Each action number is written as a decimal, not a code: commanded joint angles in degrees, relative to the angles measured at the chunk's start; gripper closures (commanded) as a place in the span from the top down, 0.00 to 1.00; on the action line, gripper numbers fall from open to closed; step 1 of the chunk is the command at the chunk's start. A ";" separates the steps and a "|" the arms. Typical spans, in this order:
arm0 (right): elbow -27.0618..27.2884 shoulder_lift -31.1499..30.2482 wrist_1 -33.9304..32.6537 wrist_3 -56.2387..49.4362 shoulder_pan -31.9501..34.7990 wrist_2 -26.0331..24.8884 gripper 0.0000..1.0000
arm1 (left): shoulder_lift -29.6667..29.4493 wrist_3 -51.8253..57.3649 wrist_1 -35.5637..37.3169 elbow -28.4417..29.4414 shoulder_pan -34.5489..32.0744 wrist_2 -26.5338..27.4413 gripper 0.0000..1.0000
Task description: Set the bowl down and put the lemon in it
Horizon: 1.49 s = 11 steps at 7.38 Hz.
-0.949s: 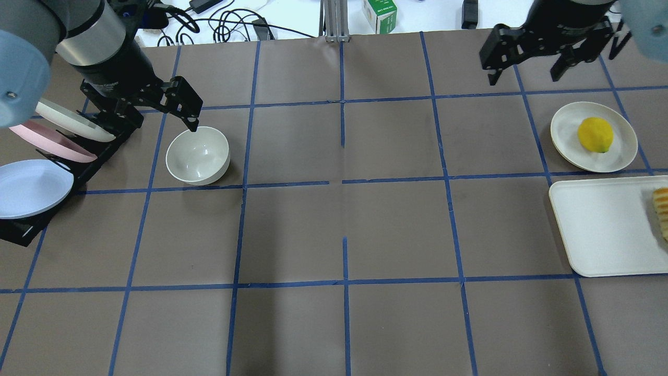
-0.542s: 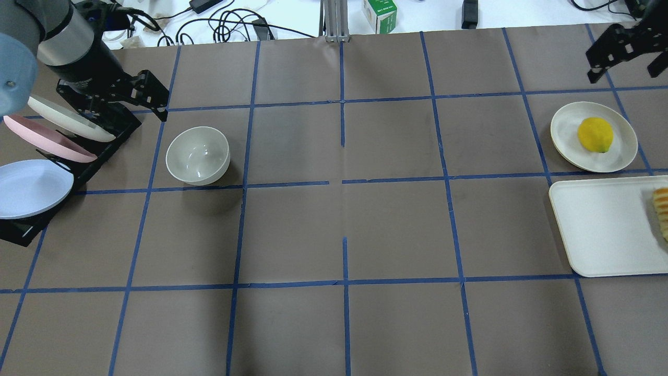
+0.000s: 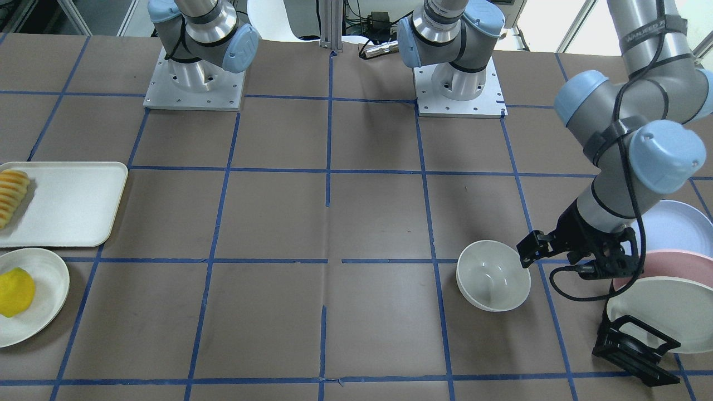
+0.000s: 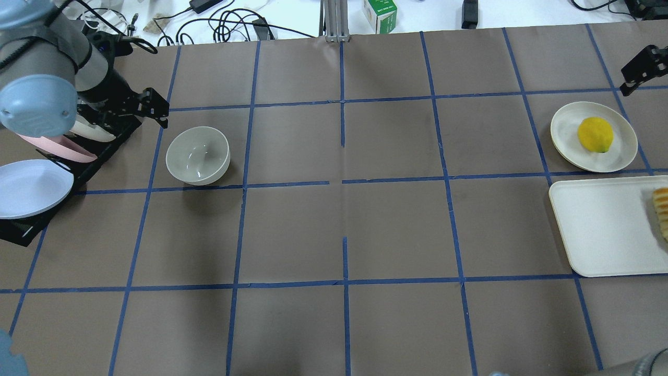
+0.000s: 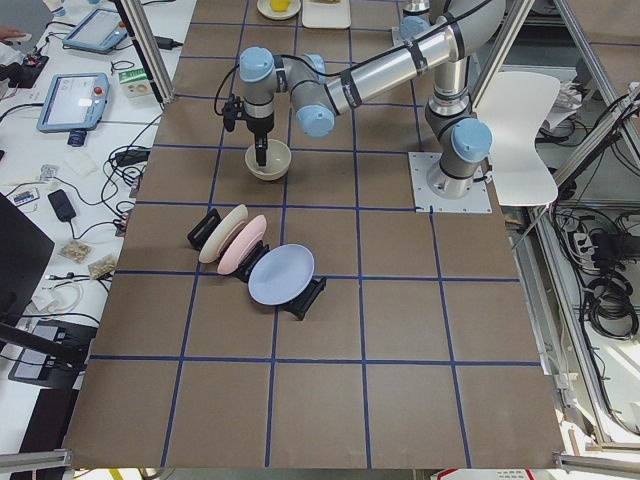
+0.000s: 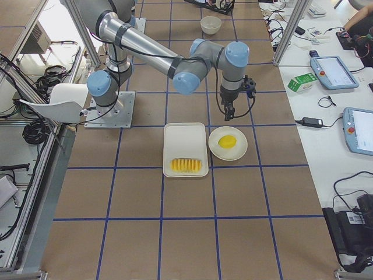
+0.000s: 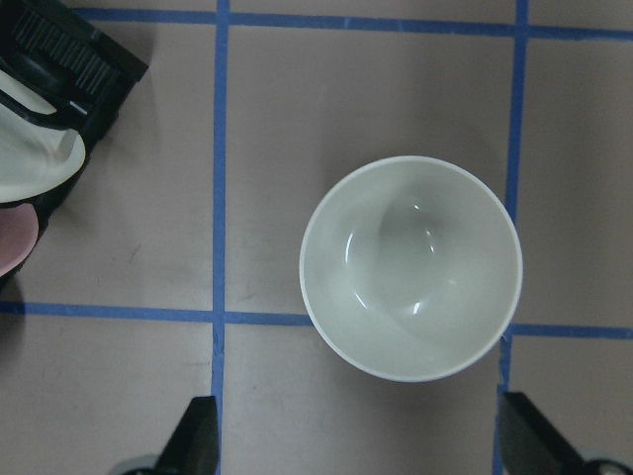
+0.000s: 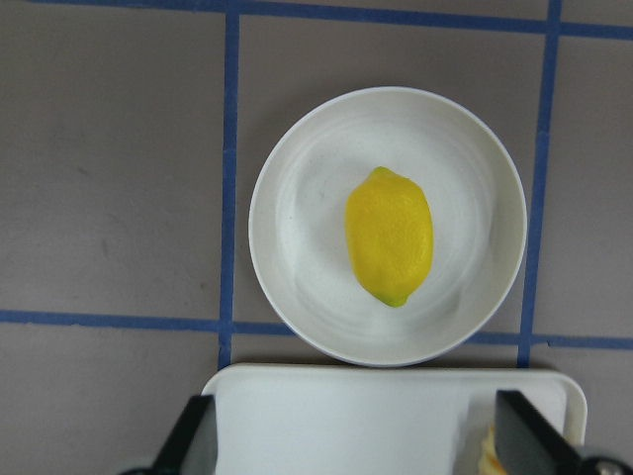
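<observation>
The off-white bowl [image 4: 198,155] stands upright and empty on the table at the left; it also shows in the front view [image 3: 493,275] and the left wrist view [image 7: 410,267]. My left gripper [image 4: 130,109] is open and empty, raised beside the bowl on the plate rack's side, apart from it. The yellow lemon [image 4: 595,134] lies on a shallow off-white plate [image 4: 618,156] at the far right, and shows in the right wrist view [image 8: 390,236]. My right gripper [image 8: 366,440] is open and empty, raised above the table near the plate; only one of its fingers [image 4: 637,67] shows overhead.
A black rack [image 4: 21,230] with three plates stands left of the bowl. A white rectangular tray [image 4: 600,230] with ridged yellow-orange sliced food [image 4: 661,209] lies just in front of the lemon's plate. Cables and a small box [image 4: 380,13] lie beyond the table's far edge.
My left gripper has drawn back from the bowl's rim toward the rack. My right gripper has moved right, almost out of the overhead view. Bowl and lemon have not moved.
</observation>
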 commanded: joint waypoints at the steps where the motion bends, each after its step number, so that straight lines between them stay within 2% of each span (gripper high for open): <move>1: 0.17 9.06 -9.07 -3.13 -0.09 0.41 1.00 | -4.55 0.25 2.68 -0.15 0.20 -0.06 1.00; 2: 0.17 12.05 -10.76 -6.98 -0.09 0.58 1.00 | -6.31 0.33 4.08 -0.23 0.20 -0.23 1.00; 3: 0.34 12.95 -11.30 -7.98 -0.09 0.58 0.99 | -7.72 0.77 4.18 -0.23 0.20 -1.19 0.79; 4: 1.21 14.35 -11.57 -8.25 -0.09 0.58 0.96 | -8.60 0.86 4.18 -0.15 0.20 -3.46 0.45; 5: 2.27 15.24 -11.66 -8.86 -0.09 0.06 0.86 | -9.22 0.95 4.18 -0.15 0.20 -3.92 0.06; 6: 2.36 15.33 -11.83 -10.34 -0.18 -0.29 0.60 | -9.49 0.95 4.10 0.46 0.20 -3.93 0.00; 7: 2.36 15.25 -13.23 -10.53 -0.18 -0.38 0.35 | -9.49 3.73 4.53 0.82 0.20 -3.66 0.00; 8: 2.19 15.25 -13.24 -10.62 -0.18 -0.73 0.19 | -9.32 5.76 4.97 1.95 -0.15 -3.58 0.00; 9: 1.58 14.72 -12.81 -10.54 -0.18 -0.91 0.13 | -8.53 5.78 4.80 3.36 -0.15 -3.66 0.00; 10: 1.31 12.72 -12.02 -10.45 -0.61 -1.78 0.13 | -7.39 3.78 3.84 4.50 -1.02 -3.58 0.00; 11: 1.75 7.91 -9.66 -10.45 -2.53 -1.61 0.13 | -5.99 -0.16 2.00 4.51 -1.81 -6.27 0.00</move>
